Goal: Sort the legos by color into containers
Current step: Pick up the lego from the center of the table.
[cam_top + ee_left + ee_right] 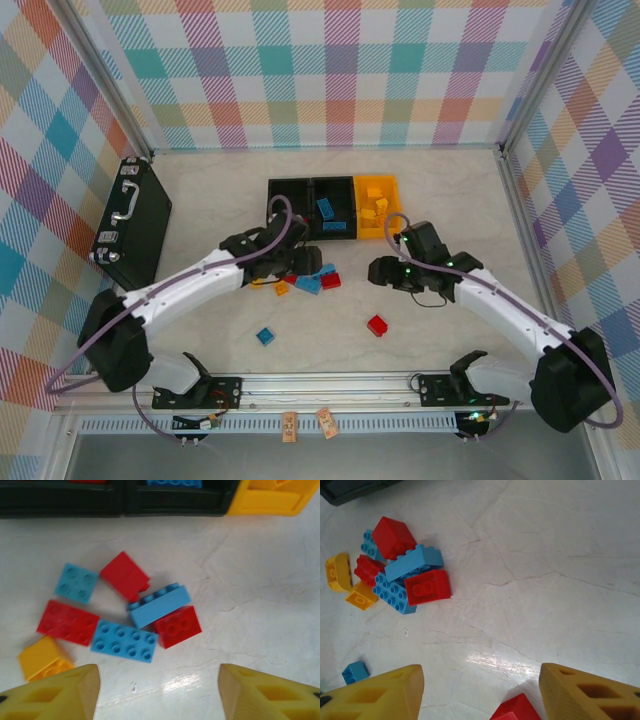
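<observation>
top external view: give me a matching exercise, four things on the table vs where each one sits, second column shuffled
Things
1. yellow-orange bin
2. black case
3. lone blue brick
4. lone red brick

Places
a. far left edge of the table
b. right end of the row of bins
c. loose and alone, left of the table's middle
d. loose and alone, right of the table's middle

Pairs: 1-b, 2-a, 3-c, 4-d
</observation>
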Controlling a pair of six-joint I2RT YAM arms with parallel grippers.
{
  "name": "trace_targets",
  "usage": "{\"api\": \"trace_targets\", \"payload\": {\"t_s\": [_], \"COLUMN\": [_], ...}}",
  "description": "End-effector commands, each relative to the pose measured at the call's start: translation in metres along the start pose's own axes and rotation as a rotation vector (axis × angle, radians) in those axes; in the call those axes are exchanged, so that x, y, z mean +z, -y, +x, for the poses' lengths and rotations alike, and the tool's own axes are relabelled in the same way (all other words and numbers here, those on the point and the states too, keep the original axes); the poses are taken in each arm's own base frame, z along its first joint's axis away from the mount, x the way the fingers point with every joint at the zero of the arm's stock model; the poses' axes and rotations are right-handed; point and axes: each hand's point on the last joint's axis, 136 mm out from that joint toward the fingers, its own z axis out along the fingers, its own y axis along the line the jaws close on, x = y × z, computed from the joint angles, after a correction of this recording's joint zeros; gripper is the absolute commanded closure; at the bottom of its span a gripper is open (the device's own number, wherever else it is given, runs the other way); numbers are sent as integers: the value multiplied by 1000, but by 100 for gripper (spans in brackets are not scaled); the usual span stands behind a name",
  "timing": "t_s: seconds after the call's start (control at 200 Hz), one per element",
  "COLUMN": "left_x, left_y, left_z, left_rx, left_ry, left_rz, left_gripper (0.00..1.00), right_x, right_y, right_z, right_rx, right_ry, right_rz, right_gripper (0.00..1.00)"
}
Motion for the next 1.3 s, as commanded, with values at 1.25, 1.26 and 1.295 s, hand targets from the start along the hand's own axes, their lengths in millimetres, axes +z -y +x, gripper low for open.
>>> {"api": "trace_targets", "payload": {"t_s": [1.25,1.26,1.295], "left_x": [-23,-23,-23], "left_y": [-113,-112,-113], "left_z": [81,81,82], "left_rx": [-286,-287,-290], "left_ry": [-13,-12,-14], "left_rz": [-140,-139,-140], "left_gripper": [26,26,26], "right_x": [153,153,154], "right_y": [-80,-79,-78], "right_z": [-17,-16,-16], "right_rx": [-364,-364,-363], "right_ry": [-244,-245,-249], "right_rz": [266,267,275], "right_gripper": [22,22,23]}}
